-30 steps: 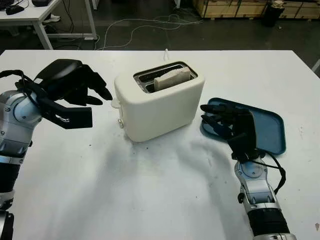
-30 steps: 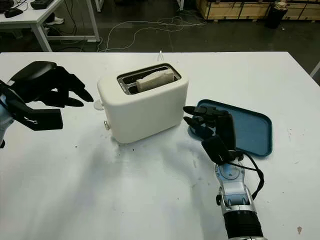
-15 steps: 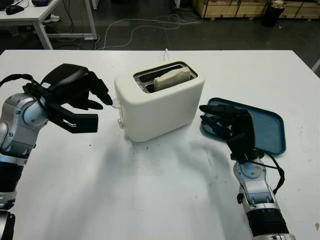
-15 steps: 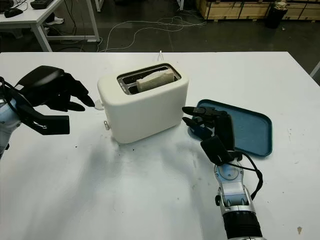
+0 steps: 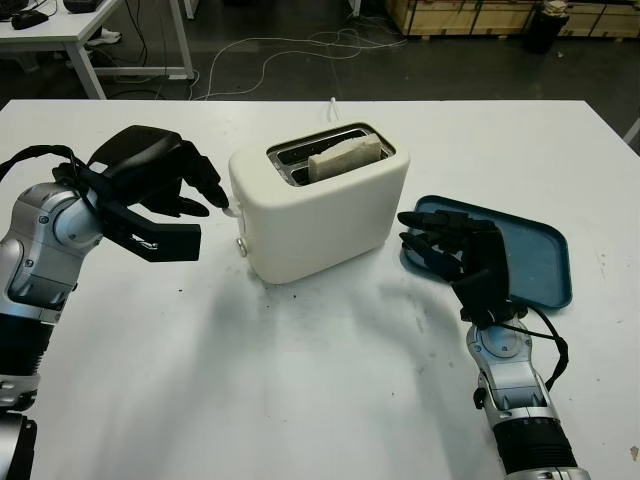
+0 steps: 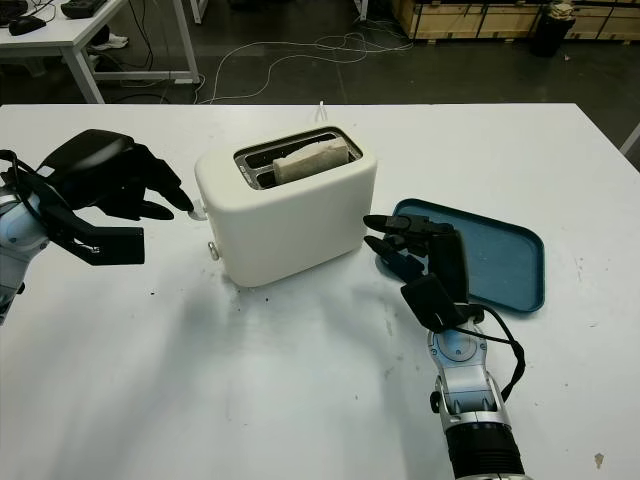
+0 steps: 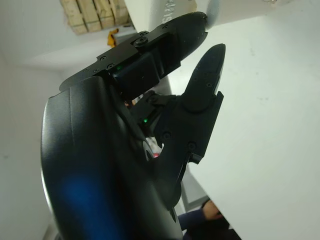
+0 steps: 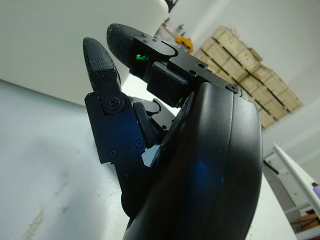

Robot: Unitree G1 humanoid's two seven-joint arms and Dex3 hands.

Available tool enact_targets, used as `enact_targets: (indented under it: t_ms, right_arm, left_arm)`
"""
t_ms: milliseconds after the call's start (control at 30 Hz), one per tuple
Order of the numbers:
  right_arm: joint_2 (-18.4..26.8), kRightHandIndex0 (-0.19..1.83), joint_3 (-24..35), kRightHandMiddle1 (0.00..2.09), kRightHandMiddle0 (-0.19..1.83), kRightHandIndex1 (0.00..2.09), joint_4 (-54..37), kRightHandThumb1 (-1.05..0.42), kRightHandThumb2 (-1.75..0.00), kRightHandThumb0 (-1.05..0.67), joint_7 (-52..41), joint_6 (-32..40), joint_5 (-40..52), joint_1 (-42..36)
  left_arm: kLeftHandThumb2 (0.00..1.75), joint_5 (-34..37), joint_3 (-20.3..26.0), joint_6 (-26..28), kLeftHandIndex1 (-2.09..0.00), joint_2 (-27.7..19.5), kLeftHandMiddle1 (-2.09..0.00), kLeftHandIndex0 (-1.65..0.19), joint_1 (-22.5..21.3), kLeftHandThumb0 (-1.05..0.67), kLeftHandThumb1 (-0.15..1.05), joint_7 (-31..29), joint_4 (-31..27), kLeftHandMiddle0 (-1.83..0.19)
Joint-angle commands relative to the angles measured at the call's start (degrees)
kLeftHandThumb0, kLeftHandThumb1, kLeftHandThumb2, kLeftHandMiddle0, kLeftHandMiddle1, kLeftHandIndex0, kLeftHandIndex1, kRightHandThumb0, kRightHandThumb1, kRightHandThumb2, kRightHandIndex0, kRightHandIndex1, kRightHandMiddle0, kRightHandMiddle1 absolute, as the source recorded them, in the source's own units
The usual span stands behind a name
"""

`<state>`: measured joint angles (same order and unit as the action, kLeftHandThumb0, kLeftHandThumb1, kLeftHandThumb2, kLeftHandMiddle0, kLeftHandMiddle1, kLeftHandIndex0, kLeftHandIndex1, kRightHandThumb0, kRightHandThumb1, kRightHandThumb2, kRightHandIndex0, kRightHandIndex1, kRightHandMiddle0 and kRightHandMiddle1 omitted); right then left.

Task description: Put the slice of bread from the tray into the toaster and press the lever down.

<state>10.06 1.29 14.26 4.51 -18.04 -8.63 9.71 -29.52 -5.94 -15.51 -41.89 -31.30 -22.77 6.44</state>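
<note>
Bread: the slice of bread (image 5: 344,157) already stands in the slot of the toaster (image 5: 318,205), its top edge poking above the rim; the blue tray (image 5: 535,262) toward the worktop's right edge carries nothing
Toaster: cream body near the middle of the worktop (image 5: 300,400), its long axis running slantwise from near left to far right; the lever (image 5: 232,209) is a small pale tab on the end face turned toward the worktop's left edge
Left robot hand: the left robot hand (image 5: 160,185) hangs just beside that end face, holding nothing, fingers curled forward; one fingertip is at the lever, contact not certain
Right robot hand: the right robot hand (image 6: 420,250) sits over the tray's near left corner, open and holding nothing
Key relation: the lever lies straight ahead of the left fingertips, toward the toaster; the left robot hand is far the nearer, so the press probably falls to it, pushing downward along the end face
Views compared: the head views show lever, slot and bread together; the left wrist view shows a fingertip (image 7: 197,22) close against something pale, likely the lever, though touch stays unclear
</note>
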Motion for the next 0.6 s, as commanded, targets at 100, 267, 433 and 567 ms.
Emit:
enact_targets:
  t_ms: [100, 267, 433, 567]
  right_arm:
    - [0.07, 0.99, -0.02, 0.0, 1.22, 0.86, 0.44, -0.83, 0.0, -0.49, -0.13, -1.41, -0.17, -0.47]
    - [0.03, 0.99, -0.03, 0.0, 1.22, 0.86, 0.34, -0.83, 0.0, -0.5, 0.28, -1.12, -0.64, -0.48]
    - [-0.07, 0.99, 0.08, 0.0, 1.22, 0.86, 0.41, -0.83, 0.0, -0.49, -0.12, -1.41, -0.35, -0.5]
    - [-0.1, 0.99, 0.16, 0.0, 1.22, 0.86, 0.43, -0.83, 0.0, -0.5, -0.1, -1.26, -0.27, -0.52]
  left_arm:
    - [0.0, 0.13, -0.62, -0.82, -0.01, -0.02, -1.15, -1.31, -1.7, -0.23, 0.78, 0.25, 0.88, -1.05]
    - [0.01, 1.26, -0.88, -1.01, -0.01, 0.16, -1.26, -1.31, -1.87, -0.25, 0.81, -0.76, 2.04, -1.02]
    - [0.0, 1.56, -1.34, -1.16, -0.01, 0.28, -1.37, -1.31, -2.06, -0.27, 0.82, -0.94, 2.51, -0.98]
    - [0.0, 1.52, -1.74, -0.58, -0.01, 0.36, -1.37, -1.31, -2.15, -0.29, 0.81, -1.25, 2.32, -0.98]
